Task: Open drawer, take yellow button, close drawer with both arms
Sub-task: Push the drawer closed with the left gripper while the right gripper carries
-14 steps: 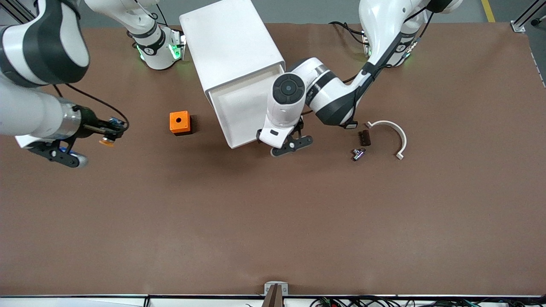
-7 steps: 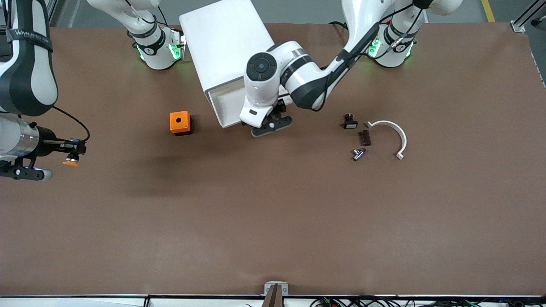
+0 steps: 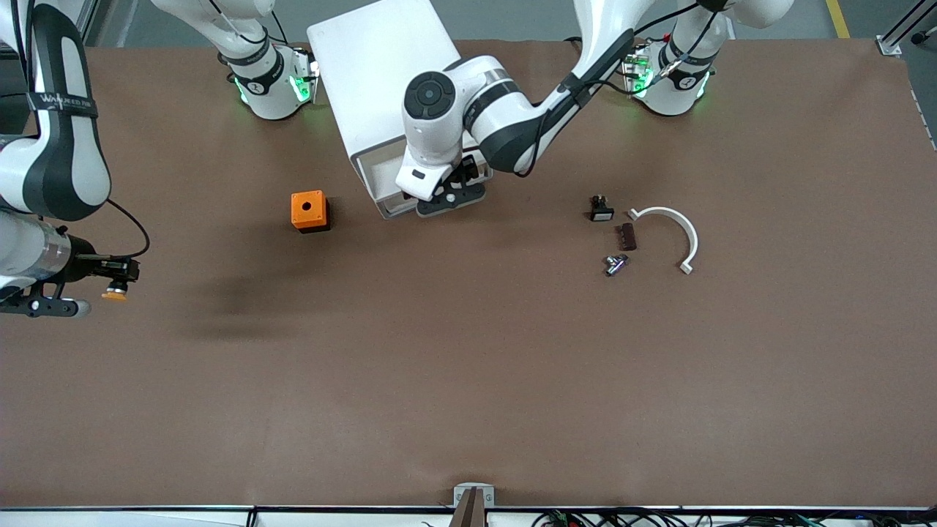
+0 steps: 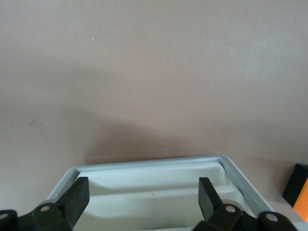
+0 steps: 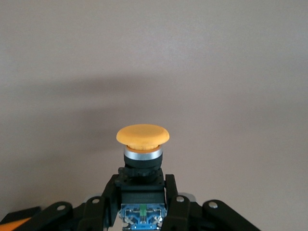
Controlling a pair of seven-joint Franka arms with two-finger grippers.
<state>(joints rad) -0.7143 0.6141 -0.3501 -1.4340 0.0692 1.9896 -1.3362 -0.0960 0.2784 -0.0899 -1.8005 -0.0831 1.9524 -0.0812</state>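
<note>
The white cabinet [image 3: 388, 66] stands between the two arm bases. Its uppermost drawer [image 3: 381, 183] sticks out only a little. My left gripper [image 3: 450, 194] is open at the drawer's front edge. In the left wrist view the gripper [image 4: 143, 197] has its fingers [image 4: 77, 197] spread wide, with the drawer's rim [image 4: 154, 161] between and just past them. My right gripper [image 3: 110, 282] is over the table at the right arm's end and is shut on the button [image 3: 116, 293]. In the right wrist view the gripper [image 5: 142, 204] clamps the dark body under the orange-yellow cap [image 5: 143, 135].
An orange cube with a hole [image 3: 307, 211] sits beside the drawer toward the right arm's end. Toward the left arm's end lie a small black part with a white face [image 3: 600, 208], a dark brown piece [image 3: 625, 236], a small metal part [image 3: 613, 264] and a white curved bracket [image 3: 677, 230].
My left gripper has moved toward the cabinet, and the drawer has slid most of the way in. My right gripper has carried the button toward the right arm's end of the table.
</note>
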